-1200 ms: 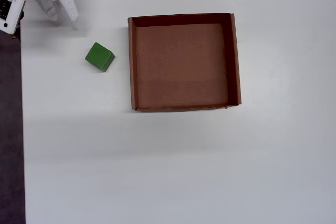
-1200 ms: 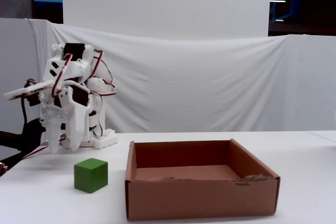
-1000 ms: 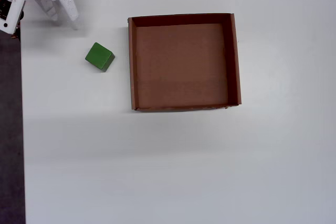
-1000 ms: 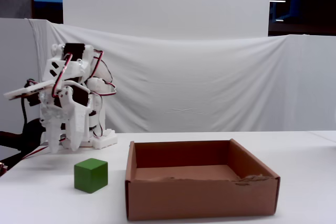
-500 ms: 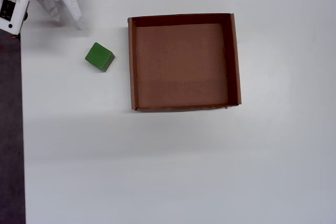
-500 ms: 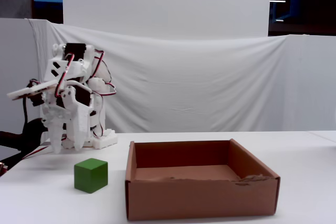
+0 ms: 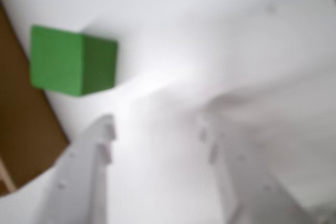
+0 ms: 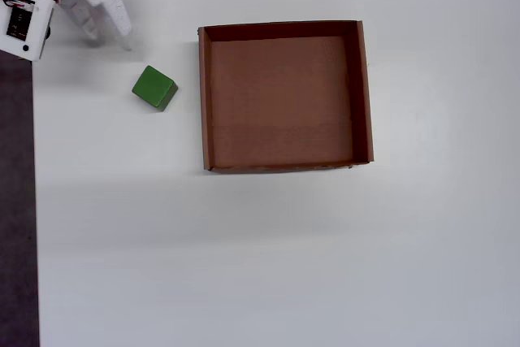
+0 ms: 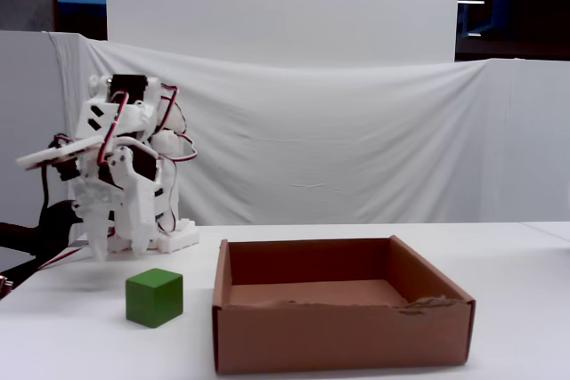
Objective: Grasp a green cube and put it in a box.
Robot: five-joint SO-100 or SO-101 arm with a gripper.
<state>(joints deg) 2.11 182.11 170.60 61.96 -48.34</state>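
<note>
No text, label, brand, number or sign can be read in any of the three views. The green cube [image 8: 154, 87] and the brown cardboard box [image 8: 205, 103] have plain faces, and the white arm [image 9: 120, 175] shows no readable marking.

Wrist view close, angled down at tabletop, overhead straight down, fixed view low, side-on
</note>
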